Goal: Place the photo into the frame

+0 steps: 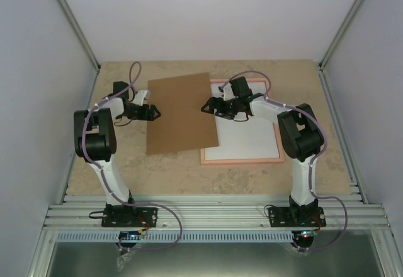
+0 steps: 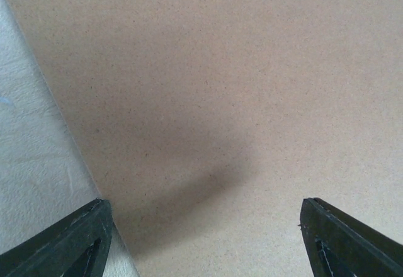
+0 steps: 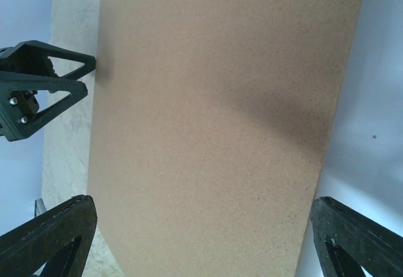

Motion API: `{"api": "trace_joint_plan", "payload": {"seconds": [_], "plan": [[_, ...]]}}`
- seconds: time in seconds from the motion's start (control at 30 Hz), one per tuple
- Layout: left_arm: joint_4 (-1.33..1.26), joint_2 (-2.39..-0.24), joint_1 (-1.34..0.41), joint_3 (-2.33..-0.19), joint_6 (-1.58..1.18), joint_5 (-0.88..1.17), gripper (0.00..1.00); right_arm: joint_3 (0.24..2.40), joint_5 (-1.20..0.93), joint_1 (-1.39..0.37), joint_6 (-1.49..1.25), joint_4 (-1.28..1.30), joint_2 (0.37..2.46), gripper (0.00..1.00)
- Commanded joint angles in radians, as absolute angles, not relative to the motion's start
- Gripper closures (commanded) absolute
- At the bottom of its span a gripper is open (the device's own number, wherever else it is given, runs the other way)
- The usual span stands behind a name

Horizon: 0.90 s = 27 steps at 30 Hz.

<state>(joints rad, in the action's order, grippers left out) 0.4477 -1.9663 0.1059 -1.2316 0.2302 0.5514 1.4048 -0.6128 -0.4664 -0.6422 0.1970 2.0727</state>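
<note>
Two task items logged on the table (image 1: 252, 179). Found the frame (image 1: 241, 161) lying there, thin salmon-pink rim, long sides running away from the arm bases. Found the frame's own panel inside that rim, plain white, no print showing, a little smaller than the rim around it. Noted the photo, a brown board (image 1: 179, 113), at the table's centre, turned slightly askew, its right edge lapping over the frame's left rim and covering a strip of the white. Could not tell whether it rested flat or sat tipped up there. Saw the left gripper (image 1: 154, 111) at the board's left edge, fingers (image 2: 69, 239) spread wide. Its wrist view showed only bare board and a wedge of table between the dark tips; nothing clamped. Saw the right gripper (image 1: 206, 107) at the board's right edge, above the frame's far-left part, likewise gaping, nothing between the pads. Noted the right arm crossing over the frame's far portion, hiding part of the rim and the white from overhead. Logged pale enclosure walls on three sides and purple cables looping along both arms.
</note>
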Motion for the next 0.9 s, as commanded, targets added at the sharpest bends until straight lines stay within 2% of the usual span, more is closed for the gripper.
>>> {"api": "trace_joint_plan", "payload": {"seconds": [0.0, 0.27, 0.63, 0.87], "plan": [[0.512, -2.039, 0.086, -1.206, 0.202, 0.551, 0.16, 1.389, -0.553, -0.462, -0.602, 0.2, 2.046, 0.06], [0.506, -2.043, 0.087, -1.206, 0.201, 0.555, 0.16, 1.401, -0.469, -0.462, -0.583, 0.22, 2.063, 0.06], [0.506, -2.034, 0.087, -1.204, 0.199, 0.58, 0.16, 1.403, -0.629, -0.485, -0.663, 0.102, 2.09, 0.16], [0.486, -2.02, 0.086, -1.184, 0.186, 0.589, 0.16, 1.413, -0.557, -0.481, -0.698, 0.13, 2.117, 0.12]]}}
